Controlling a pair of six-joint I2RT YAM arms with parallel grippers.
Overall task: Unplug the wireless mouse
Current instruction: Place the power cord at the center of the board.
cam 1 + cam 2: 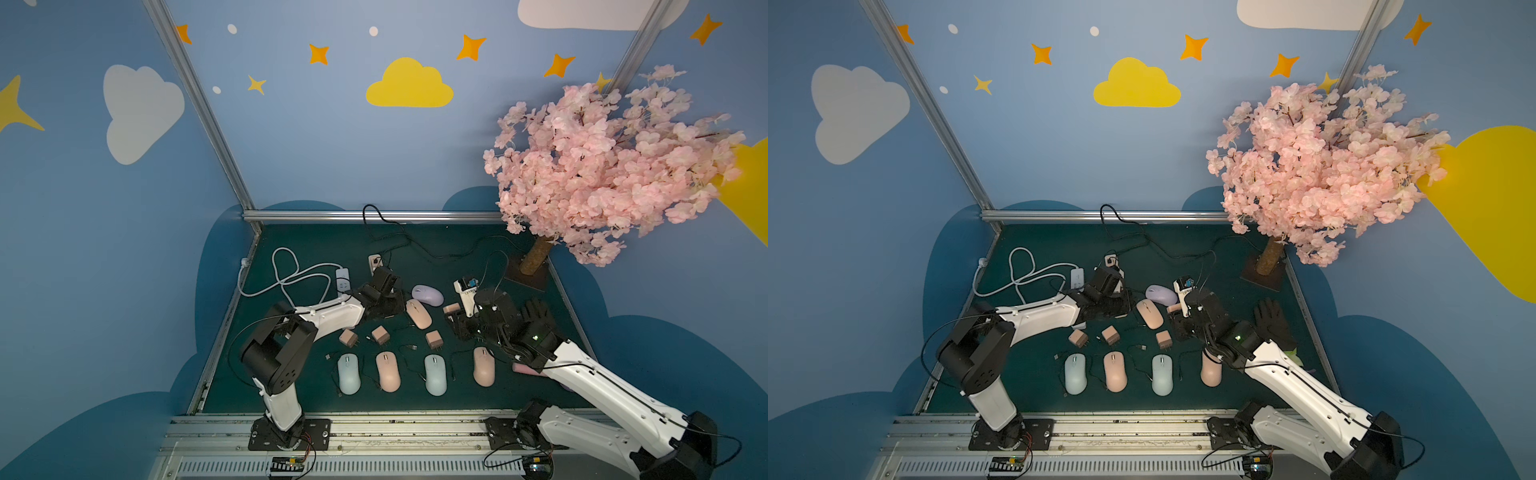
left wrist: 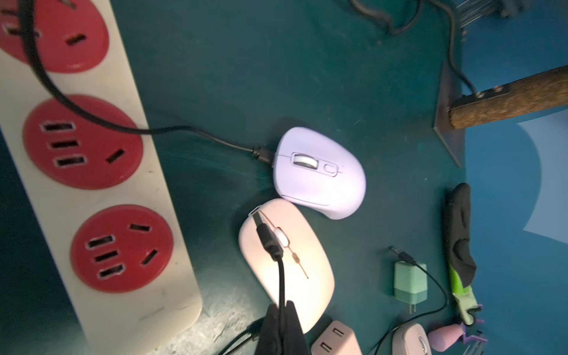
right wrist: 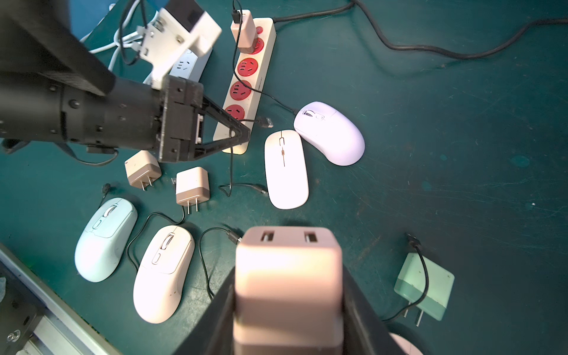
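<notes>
The flat pink wireless mouse [image 2: 295, 276] [image 3: 285, 172] [image 1: 419, 313] lies mid-table beside a lilac mouse [image 2: 319, 172] [image 3: 332, 135]. My left gripper [image 2: 281, 307] [image 3: 244, 135] is shut on a thin black cable [image 2: 280, 282]. The cable's USB plug [image 2: 268, 238] [image 3: 268, 122] sticks out free above the pink mouse's front, and its other end lies loose on the mat. My right gripper [image 3: 287, 292] [image 1: 453, 316] is shut on a pink charger block [image 3: 289, 264] whose two USB ports are empty. Another black cable is plugged into the lilac mouse.
A cream power strip with red sockets [image 2: 92, 196] [image 3: 250, 80] lies left of the two mice, with a white strip [image 1: 343, 282] beyond. Several mice [image 1: 349, 374] and loose chargers [image 1: 348, 337] fill the front. A green charger [image 3: 424, 285], a black glove [image 1: 538, 316] and a tree base [image 1: 528, 274] stand right.
</notes>
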